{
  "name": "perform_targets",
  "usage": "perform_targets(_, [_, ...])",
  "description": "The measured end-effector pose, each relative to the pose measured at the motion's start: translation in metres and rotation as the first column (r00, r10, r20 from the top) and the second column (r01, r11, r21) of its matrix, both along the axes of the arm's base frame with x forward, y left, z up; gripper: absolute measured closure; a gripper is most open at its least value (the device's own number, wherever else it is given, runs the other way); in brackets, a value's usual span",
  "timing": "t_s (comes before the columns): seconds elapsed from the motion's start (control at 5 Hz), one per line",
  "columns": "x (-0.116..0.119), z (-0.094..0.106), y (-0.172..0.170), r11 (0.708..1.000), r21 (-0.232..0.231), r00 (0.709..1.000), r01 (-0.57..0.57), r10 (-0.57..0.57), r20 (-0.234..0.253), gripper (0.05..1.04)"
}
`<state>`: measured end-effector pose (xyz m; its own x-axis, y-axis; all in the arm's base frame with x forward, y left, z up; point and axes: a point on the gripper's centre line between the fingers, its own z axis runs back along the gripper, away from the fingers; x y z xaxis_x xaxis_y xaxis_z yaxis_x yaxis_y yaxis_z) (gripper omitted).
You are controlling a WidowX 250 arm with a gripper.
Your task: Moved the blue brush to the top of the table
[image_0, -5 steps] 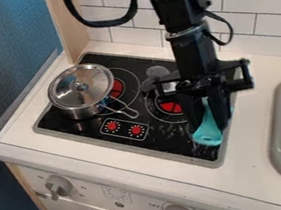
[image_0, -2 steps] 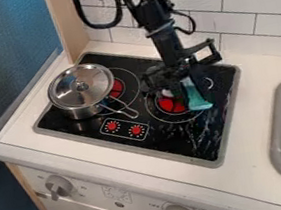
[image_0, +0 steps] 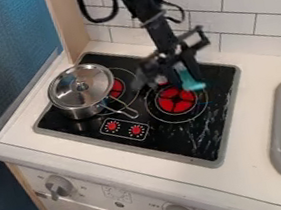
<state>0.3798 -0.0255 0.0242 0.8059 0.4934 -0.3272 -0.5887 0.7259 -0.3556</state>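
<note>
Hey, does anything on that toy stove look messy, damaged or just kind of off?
Pale, irregular streaks mark the right side of the otherwise smooth black stovetop. They could be scuffs or residue, though glare is possible too. The pot stands upright, lid on; nothing else stands out.

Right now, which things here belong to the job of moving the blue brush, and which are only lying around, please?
For the job:
- blue brush
- gripper holding it
- black stovetop below them

Not for the job:
- metal pot with its lid
- grey sink
- front knobs
</note>
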Motion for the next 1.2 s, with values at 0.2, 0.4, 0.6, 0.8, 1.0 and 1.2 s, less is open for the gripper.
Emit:
perform_targets(0.2, [0.021,0.003,0.03,0.996,0.016,0.995,-0.091,0.091,0.029,0.764])
perform_targets(0.4, [0.033,0.014,0.057,0.981,0.033,0.98,-0.193,0.192,0.051,0.764])
perform_targets(0.6, [0.036,0.015,0.077,0.964,0.034,0.964,-0.265,0.263,0.043,0.764])
perform_targets(0.8, [0.036,0.014,0.084,0.955,0.035,0.955,-0.295,0.293,0.045,0.764])
perform_targets(1.0, [0.016,-0.002,0.074,0.964,0.044,0.964,-0.264,0.264,-0.006,0.764])
perform_targets(1.2, [0.004,0.002,0.05,0.987,0.083,0.991,-0.134,0.133,0.02,0.764])
